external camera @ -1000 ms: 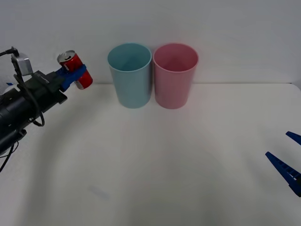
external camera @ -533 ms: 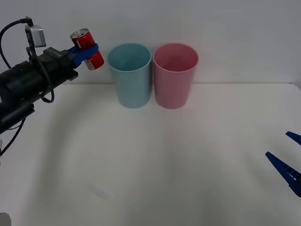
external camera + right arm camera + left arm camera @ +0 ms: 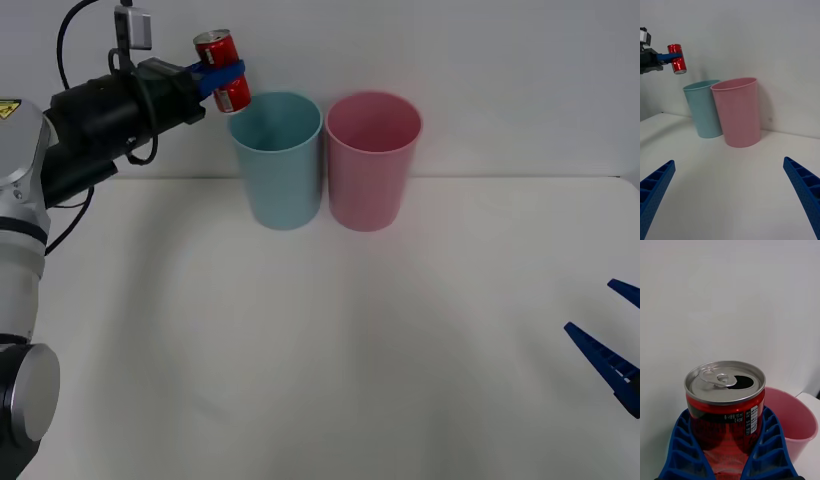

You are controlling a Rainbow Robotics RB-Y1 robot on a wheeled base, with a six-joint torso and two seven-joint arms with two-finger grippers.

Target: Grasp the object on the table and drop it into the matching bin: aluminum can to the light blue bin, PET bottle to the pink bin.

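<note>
above the blue bin's rim: can held aloft

up at the far left of the table, the left tool (image 3: 222, 80) pinches the red can (image 3: 224, 57) around its middle, blue ribbed fingers (image 3: 681, 450) pressed against both sides. the can is in the air, tilted a little, just beside and above the left rim of the light blue bin (image 3: 276, 160); it touches neither the bin nor the table (image 3: 320, 340). from the left wrist, the can's silver top (image 3: 724, 381) shows its pull tab and an opened mouth, with white print on the red side.

the light blue bin stands upright near the far edge of the table, and the pink bin (image 3: 372, 160) stands upright just beside it on the right, their sides touching or nearly so; i cannot tell which.

the right tool (image 3: 612, 343) hangs well above the near right edge of the table, its blue fingers (image 3: 805, 191) spread wide and holding nothing, well apart from both bins.
</note>
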